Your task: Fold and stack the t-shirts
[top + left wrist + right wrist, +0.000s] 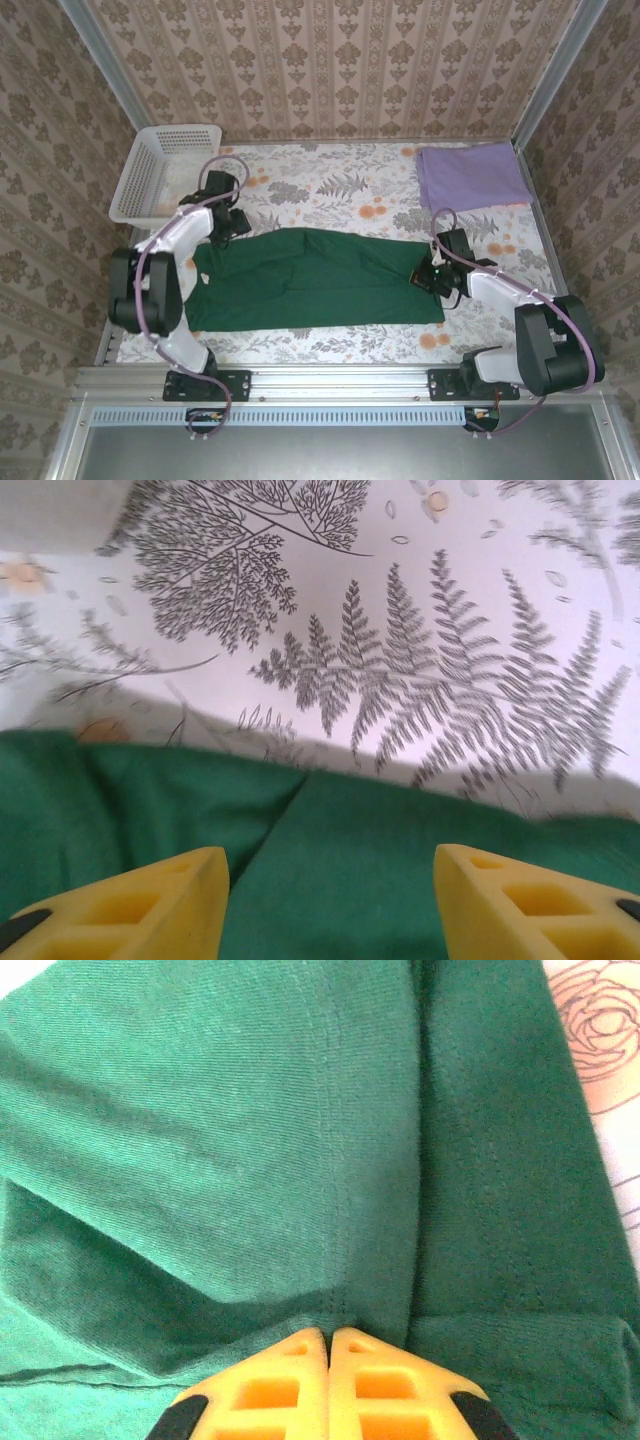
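The dark green t-shirt (312,278) lies as a long folded band across the middle of the table. My left gripper (232,222) hovers over its far left corner; in the left wrist view the yellow fingers (165,900) stand apart above the green t-shirt (330,860) with nothing between them. My right gripper (428,277) is at the shirt's right end. In the right wrist view its fingertips (328,1335) are pressed together on a pinch of the green t-shirt (230,1130), and creases run into them. The lilac t-shirt (470,175) lies folded at the back right.
A white lattice basket (165,172) stands at the back left corner, just beyond my left arm. The floral tablecloth (340,190) is bare between the green shirt and the back wall. Papered walls close in three sides.
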